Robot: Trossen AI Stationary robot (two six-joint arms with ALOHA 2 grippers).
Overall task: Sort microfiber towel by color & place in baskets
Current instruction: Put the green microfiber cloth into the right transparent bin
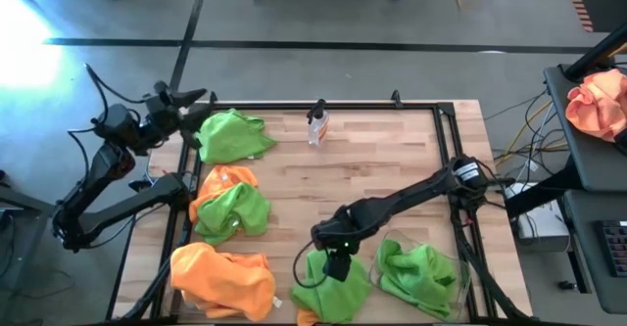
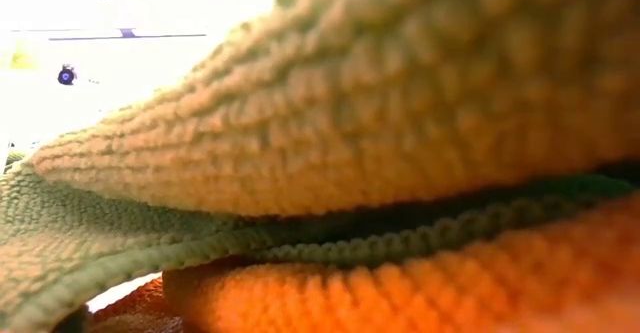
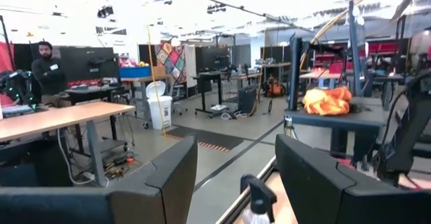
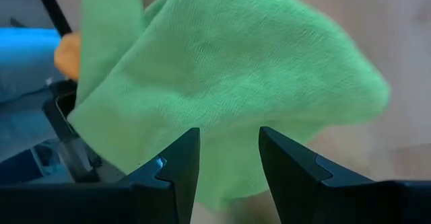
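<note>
Fingers of the right gripper (image 1: 336,268) point down over a green microfiber towel (image 1: 331,285) at the table's near edge, beside a clear basket (image 1: 453,287) that holds another green towel (image 1: 416,275); in the high view, orange towels (image 1: 223,279) and a mixed orange-and-green heap (image 1: 230,207) lie along the left side, a green towel (image 1: 231,135) sits at the far left corner, a spray bottle (image 1: 316,123) stands at the far edge, and the middle boards lie bare; the left gripper (image 1: 186,98) hangs off the far left corner; low view: orange and green towel fabric (image 2: 340,103) fills the lens; left wrist view: its fingers (image 3: 168,177) stand apart on nothing, facing the room, where a person (image 3: 48,72) stands; right wrist view: fingers (image 4: 178,163) parted, not gripping, just above the green towel (image 4: 222,69).
</note>
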